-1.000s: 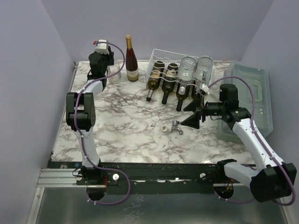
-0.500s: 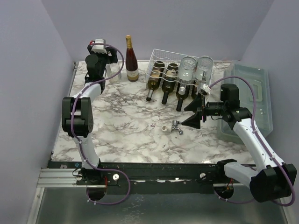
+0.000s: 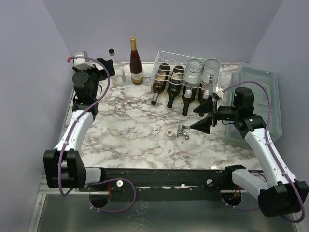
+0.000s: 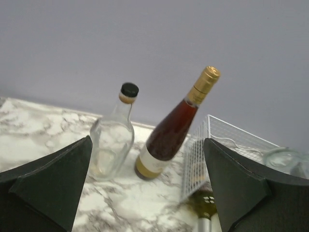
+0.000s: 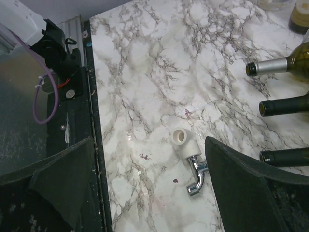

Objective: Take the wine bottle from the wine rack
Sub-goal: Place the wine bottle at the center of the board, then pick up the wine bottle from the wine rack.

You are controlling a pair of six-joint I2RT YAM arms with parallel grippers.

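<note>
Left gripper (image 4: 147, 145): gaping wide, holding nothing.
Clear wine bottle (image 4: 112, 140): standing upright just ahead of it, off the wine rack (image 3: 169, 55).
Right gripper (image 5: 148, 145): gaping wide, hovering empty.

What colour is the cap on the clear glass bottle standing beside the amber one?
The cap is black; the left wrist view shows it best.

My marble table (image 3: 130, 125) carries the wine rack (image 3: 157, 67) at the back. Just left of rack: amber bottle (image 3: 136, 67), upright. Further left: clear bottle (image 3: 117, 75), upright. In front of rack: metal tap (image 3: 184, 132) lying flat. Right of rack: plastic bin (image 3: 258, 96).
</note>
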